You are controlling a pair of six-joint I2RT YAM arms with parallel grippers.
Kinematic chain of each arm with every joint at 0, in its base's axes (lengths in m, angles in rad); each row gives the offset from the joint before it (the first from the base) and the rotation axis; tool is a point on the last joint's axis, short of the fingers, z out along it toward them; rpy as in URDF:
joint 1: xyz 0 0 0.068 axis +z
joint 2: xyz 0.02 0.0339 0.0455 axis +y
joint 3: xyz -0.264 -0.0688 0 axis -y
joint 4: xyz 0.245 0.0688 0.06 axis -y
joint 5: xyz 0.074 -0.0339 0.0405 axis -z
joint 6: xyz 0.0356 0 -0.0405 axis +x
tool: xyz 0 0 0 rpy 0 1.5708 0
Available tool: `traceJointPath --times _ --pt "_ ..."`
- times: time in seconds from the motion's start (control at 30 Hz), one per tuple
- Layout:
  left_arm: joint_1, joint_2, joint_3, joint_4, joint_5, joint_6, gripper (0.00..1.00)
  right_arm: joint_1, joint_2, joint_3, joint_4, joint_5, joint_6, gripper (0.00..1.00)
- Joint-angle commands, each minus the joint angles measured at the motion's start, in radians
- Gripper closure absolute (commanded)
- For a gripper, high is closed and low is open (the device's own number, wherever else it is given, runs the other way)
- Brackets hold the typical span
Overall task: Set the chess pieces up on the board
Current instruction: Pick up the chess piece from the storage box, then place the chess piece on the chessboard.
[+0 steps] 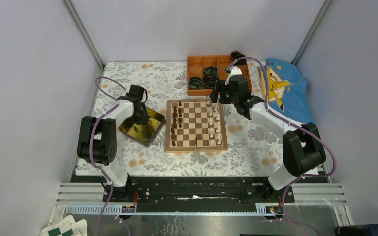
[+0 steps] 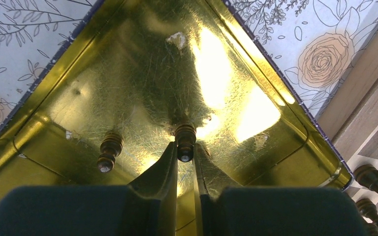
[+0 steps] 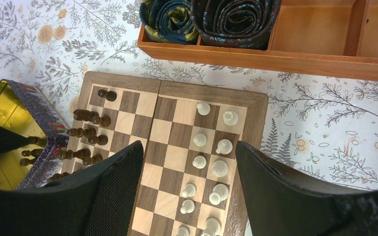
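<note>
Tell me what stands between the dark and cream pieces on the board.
Nothing: only bare squares of the board separate the dark pieces from the cream pieces, clearest from the top view.

The left gripper [image 2: 185, 153] doesn't hide the lower part of the dark piece [image 2: 185, 133] it pinches. In that view the board [image 2: 374, 88] is cut off by the right edge. From the right wrist, the fingers [image 3: 108, 191] of the right gripper [image 3: 188, 147] cover the board's near corners. The box [image 3: 275, 59] and rolls [image 3: 236, 22] are cut off at the top. From above, the pieces [image 1: 177, 123] are too small to tell which kind each one is.
</note>
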Motion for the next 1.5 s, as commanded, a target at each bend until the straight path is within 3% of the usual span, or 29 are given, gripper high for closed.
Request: traceJointPath --times 0.0,0.4,0.73,0.9,1.47 --pt "0.008 -0.037 0.018 0.039 -0.028 0.026 0.92 -0.006 -0.014 -0.001 0.045 -0.004 0.003 0.24" --pt "-0.028 -0.106 0.033 0.018 -0.047 0.043 0.95 -0.006 -0.010 0.001 0.045 -0.004 0.002 0.24" --pt "-0.303 -0.140 0.168 -0.126 -0.214 0.113 1.00 -0.006 -0.006 0.001 0.047 0.006 0.001 0.24" --pt "-0.424 -0.138 0.217 -0.180 -0.234 0.113 1.00 -0.006 -0.011 -0.001 0.045 0.007 0.000 0.24" --pt "-0.631 -0.077 0.233 -0.210 -0.190 0.123 1.00 -0.007 -0.027 -0.006 0.032 0.088 -0.004 0.23"
